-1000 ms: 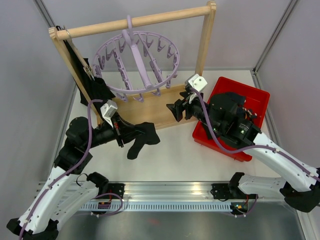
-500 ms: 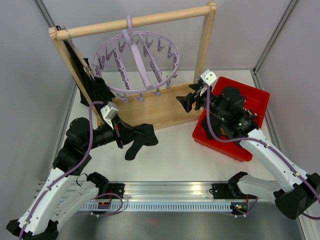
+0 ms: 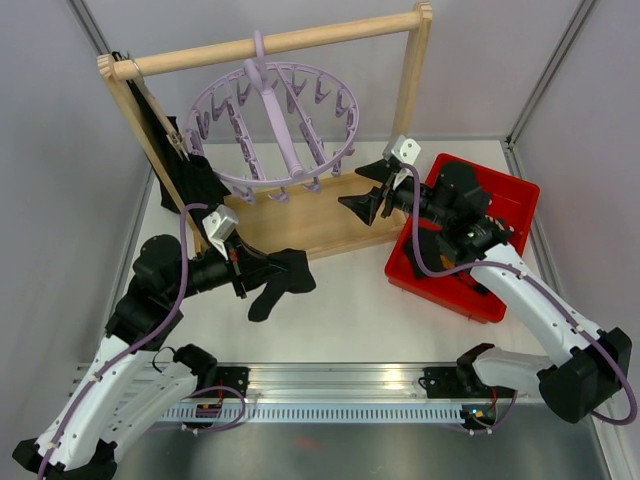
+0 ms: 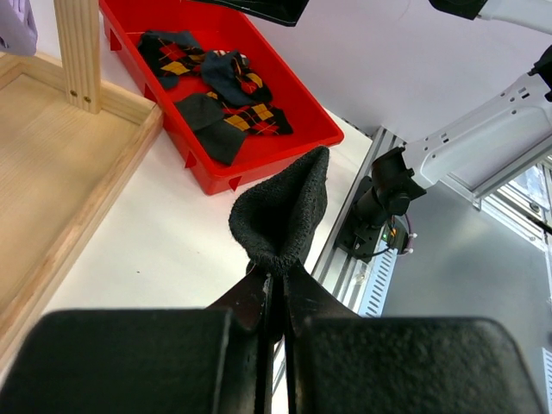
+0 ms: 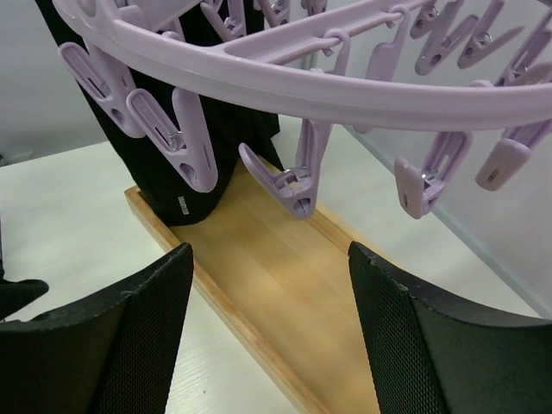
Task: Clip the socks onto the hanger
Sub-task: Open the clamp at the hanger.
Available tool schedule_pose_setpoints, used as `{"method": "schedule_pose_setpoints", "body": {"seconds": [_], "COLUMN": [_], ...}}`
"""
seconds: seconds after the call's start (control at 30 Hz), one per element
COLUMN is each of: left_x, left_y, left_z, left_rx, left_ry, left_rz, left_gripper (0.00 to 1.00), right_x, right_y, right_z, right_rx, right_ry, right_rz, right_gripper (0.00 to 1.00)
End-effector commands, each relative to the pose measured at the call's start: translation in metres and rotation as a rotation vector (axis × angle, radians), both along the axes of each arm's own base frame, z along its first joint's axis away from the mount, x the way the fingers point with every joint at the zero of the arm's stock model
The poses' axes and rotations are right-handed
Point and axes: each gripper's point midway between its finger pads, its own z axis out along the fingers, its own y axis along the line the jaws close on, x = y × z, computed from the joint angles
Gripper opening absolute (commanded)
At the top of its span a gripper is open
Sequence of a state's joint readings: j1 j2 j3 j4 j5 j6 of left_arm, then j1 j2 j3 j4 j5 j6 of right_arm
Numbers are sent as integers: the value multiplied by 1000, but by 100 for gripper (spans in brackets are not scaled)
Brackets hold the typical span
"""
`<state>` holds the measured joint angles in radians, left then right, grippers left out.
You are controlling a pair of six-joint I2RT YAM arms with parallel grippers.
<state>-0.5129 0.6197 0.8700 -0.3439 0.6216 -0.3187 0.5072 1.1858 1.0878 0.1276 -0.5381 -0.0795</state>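
White table (image 3: 340,300): spare socks (image 4: 246,112) lie in a red tray (image 4: 267,43). The left gripper (image 4: 274,280) has its jaws pinched tight on a black sock (image 4: 280,211) by its edge, leaving the rest free. The right gripper (image 5: 267,276), jaws wide and empty, faces a clip (image 5: 289,185) of the lilac hanger (image 5: 285,86), probably to press it open.

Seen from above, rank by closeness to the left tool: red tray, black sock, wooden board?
1. black sock, held in the left tool.
2. wooden board, just behind it.
3. red tray, far right.
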Motion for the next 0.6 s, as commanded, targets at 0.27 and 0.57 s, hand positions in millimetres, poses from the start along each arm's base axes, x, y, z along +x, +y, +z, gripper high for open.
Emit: {"method": "schedule_pose_setpoints", "body": {"seconds": [0.27,0.57], "left_x": [-7,-6], "left_y": [0,0], "left_z": [22,25], "left_rx": [-11,-4], "left_ry": [-83,-89], "left_rz": [-32,-31], "left_gripper": [2,2], "right_x": [-3,6], "right_y": [16,23], "right_z": [45,50], "right_rx": [29,17], "right_ry": [-155,-176], "right_rz": [120,136], "right_gripper": [78,78]}}
